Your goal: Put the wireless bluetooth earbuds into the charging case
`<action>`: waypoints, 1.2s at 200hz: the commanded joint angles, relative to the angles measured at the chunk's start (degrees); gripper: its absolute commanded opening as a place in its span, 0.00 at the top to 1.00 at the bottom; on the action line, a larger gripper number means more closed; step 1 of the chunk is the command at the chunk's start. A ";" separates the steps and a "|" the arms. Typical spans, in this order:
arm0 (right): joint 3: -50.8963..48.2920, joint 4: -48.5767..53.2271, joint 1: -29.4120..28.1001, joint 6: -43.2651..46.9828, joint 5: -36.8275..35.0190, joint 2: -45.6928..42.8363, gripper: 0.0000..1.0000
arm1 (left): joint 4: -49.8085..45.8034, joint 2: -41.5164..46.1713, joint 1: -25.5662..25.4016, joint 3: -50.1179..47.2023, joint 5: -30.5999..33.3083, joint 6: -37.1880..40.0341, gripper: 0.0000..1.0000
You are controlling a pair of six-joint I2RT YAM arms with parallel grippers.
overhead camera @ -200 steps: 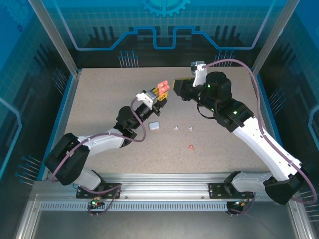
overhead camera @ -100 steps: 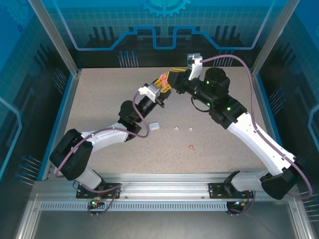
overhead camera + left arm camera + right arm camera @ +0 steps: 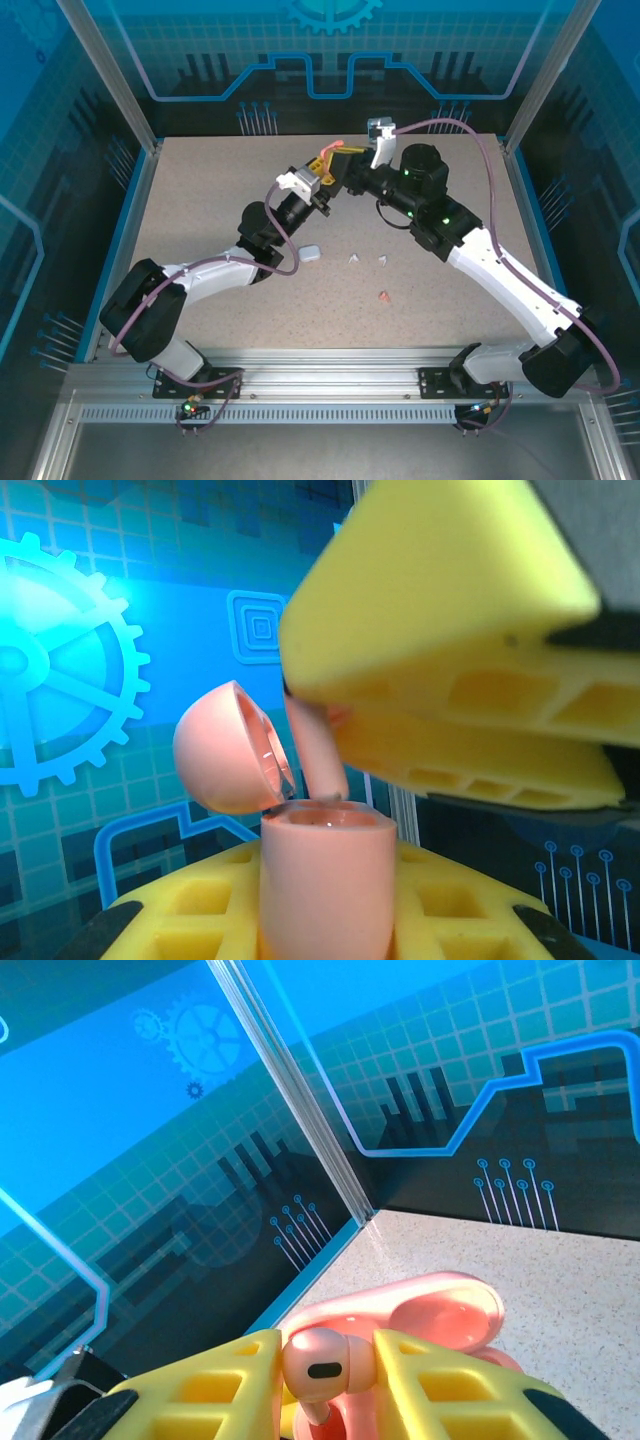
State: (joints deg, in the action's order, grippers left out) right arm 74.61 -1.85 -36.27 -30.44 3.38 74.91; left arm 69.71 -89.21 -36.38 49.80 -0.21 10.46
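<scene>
My left tool (image 3: 324, 178) is nearly closed, clamped on the pink case (image 3: 325, 890) and holding it upright above the surface (image 3: 200, 200), with the domed lid (image 3: 225, 750) hinged back to the case's left. Just right of the case, my right tool (image 3: 344, 160) is pinched partway shut on a pink bud (image 3: 318, 1360), its stem pointing down with the tip reaching the case's mouth. I judge this is the insertion itself: next comes lining the stem up with its socket, then a gentle straight push. Case and bud are smooth, glossy, rounded plastic; my fingers (image 3: 200, 1390) are yellow and latticed. Nearer my bases than the pink case, on the speckled surface, lie a pale case (image 3: 310, 252), two white buds (image 3: 355, 257) and a loose pink bud (image 3: 384, 295).
</scene>
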 commanded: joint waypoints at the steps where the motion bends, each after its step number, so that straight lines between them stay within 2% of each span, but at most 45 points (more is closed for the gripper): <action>1: -0.99 -2.59 1.12 -0.92 0.26 -1.60 0.72 | 2.01 0.35 -0.36 0.85 0.93 -0.97 1.00; 135: -1.33 -4.14 1.85 -2.54 3.75 -0.32 0.73 | 1.21 0.26 -0.44 0.78 0.69 -1.34 1.00; 240: -4.20 -2.90 1.85 -2.31 3.83 0.04 0.73 | 0.93 0.87 -0.40 1.00 0.90 -1.32 1.00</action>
State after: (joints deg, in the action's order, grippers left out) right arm 71.96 -4.62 -35.00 -32.16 6.50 74.83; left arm 68.77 -89.21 -36.53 49.80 0.19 10.44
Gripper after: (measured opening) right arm 0.267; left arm 0.233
